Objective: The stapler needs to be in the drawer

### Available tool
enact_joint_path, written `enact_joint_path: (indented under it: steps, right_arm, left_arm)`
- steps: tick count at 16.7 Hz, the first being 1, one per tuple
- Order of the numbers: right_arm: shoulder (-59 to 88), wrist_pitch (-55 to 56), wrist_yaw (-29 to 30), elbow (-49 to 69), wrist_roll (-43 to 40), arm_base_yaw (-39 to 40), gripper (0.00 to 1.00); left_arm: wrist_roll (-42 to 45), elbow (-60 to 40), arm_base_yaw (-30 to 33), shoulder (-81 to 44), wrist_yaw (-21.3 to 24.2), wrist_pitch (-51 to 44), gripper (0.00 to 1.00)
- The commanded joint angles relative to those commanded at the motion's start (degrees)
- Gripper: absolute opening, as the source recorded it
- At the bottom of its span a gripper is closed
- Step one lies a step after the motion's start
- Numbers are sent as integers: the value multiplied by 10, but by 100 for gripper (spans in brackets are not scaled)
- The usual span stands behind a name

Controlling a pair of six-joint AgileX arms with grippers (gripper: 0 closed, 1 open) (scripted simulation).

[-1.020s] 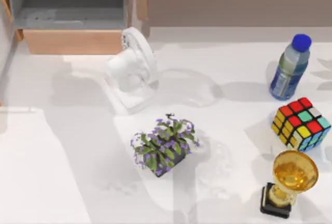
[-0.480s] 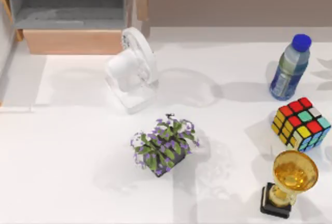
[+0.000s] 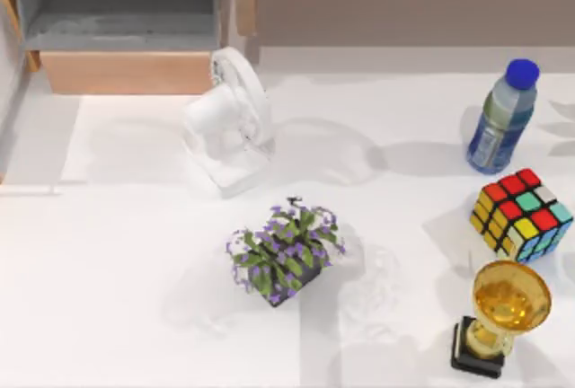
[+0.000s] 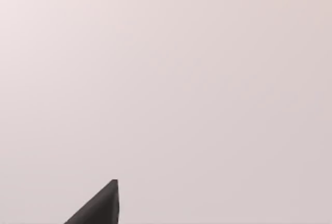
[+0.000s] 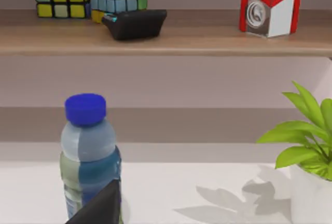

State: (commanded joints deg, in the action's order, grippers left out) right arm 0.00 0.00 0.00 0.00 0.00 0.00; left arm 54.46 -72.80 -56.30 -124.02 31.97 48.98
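The drawer [image 3: 126, 72] stands pulled out at the table's back left, with grey walls and floor and a light wood front panel. On its grey floor lies a faint pale elongated streak [image 3: 85, 25]; I cannot tell whether that is the stapler. A dark edge of my left gripper [image 4: 101, 207] shows in the left wrist view against a blank pale surface. A dark edge of my right gripper [image 5: 104, 206] shows in the right wrist view, in front of the water bottle [image 5: 89, 156].
A white desk fan [image 3: 232, 123] sits just in front of the drawer. A purple-flowered plant [image 3: 286, 251] stands mid-table. At the right are the water bottle [image 3: 500, 119], a colour cube [image 3: 521, 215] and a gold trophy [image 3: 499, 316]. A long wooden shelf [image 3: 404, 11] runs along the back.
The large shadow over the table's left side has pulled back and faded. Nothing on the table has moved.
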Motion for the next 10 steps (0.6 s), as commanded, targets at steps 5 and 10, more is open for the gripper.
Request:
enact_joint_path:
  steps: [5,10]
  right_arm:
    - [0,0,0,0,0,0,100]
    - [0,0,0,0,0,0,100]
  left_arm:
    - [140,214,9,27,53,197,100]
    - [260,373,65,60,89,320,100]
